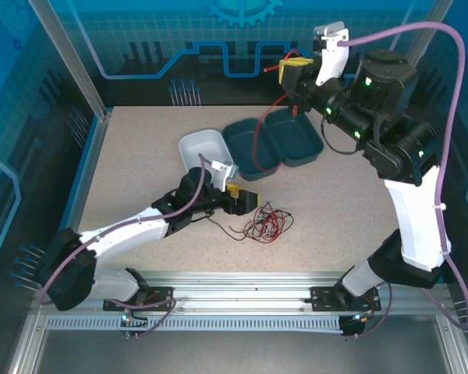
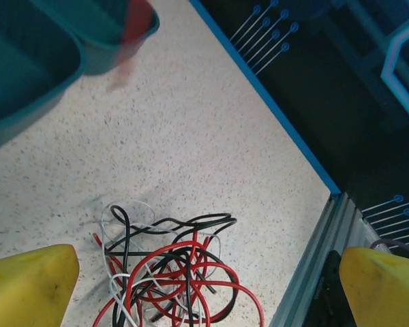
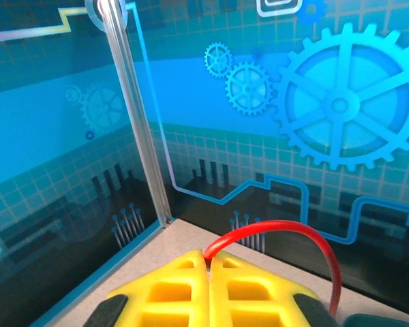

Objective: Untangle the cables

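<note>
speckled tabletop (image 2: 191, 136) holds the cable tangle (image 2: 167, 272) by the wide-spread left gripper (image 2: 206, 252), while the right gripper (image 3: 208, 262) pinches a red cable (image 3: 286, 228).

Setting: robotics lab cell. Speckled beige counter (image 1: 140, 171) boxed in by aluminium-profile frame post (image 1: 72, 58) and blue printed wall panels bearing gear and circuit graphics (image 3: 341, 102). White-and-black left robot arm (image 1: 132, 230) and matching right robot arm (image 1: 413, 210) bolted to slotted metal rail (image 1: 242, 282) at counter's near edge.
</note>
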Tool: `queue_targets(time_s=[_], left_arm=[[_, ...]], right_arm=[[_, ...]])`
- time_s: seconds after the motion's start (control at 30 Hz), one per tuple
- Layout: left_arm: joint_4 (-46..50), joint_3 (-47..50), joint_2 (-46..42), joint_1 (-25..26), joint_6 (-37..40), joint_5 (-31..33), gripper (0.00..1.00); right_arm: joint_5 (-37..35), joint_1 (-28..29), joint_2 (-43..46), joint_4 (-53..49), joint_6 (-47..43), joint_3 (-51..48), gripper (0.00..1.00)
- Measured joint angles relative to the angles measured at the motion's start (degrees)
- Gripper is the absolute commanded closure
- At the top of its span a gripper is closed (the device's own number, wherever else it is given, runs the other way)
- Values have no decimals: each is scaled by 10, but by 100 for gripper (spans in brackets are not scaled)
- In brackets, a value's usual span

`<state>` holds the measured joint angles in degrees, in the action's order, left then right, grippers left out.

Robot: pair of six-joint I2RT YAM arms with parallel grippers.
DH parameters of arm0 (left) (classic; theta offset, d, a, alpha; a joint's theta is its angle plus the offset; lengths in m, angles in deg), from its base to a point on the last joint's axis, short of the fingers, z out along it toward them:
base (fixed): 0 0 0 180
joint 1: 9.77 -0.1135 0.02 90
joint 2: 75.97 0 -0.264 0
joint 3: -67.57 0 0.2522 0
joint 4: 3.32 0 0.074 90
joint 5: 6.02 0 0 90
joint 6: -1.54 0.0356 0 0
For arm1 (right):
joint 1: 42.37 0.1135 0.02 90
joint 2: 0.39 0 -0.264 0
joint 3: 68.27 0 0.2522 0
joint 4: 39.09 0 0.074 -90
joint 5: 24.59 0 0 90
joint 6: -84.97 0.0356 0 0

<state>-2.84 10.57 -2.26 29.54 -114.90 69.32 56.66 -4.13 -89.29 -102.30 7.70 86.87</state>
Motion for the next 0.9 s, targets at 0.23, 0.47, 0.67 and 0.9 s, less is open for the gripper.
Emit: queue_targets(time_s=[0.23, 0.47, 0.67, 0.9], left_arm=[[71, 0, -89, -44, 55, 88, 1], [70, -16, -73, -66, 104, 141, 4], [53, -87, 7, -66, 103, 121, 5], [23, -113, 39, -66, 86, 73, 5]], right_arm=[[143, -50, -54, 22, 81, 20, 100], [241, -50, -85, 44, 137, 27, 100], [290, -50, -90, 55, 165, 27, 100], [304, -50, -89, 56, 173, 27, 100]])
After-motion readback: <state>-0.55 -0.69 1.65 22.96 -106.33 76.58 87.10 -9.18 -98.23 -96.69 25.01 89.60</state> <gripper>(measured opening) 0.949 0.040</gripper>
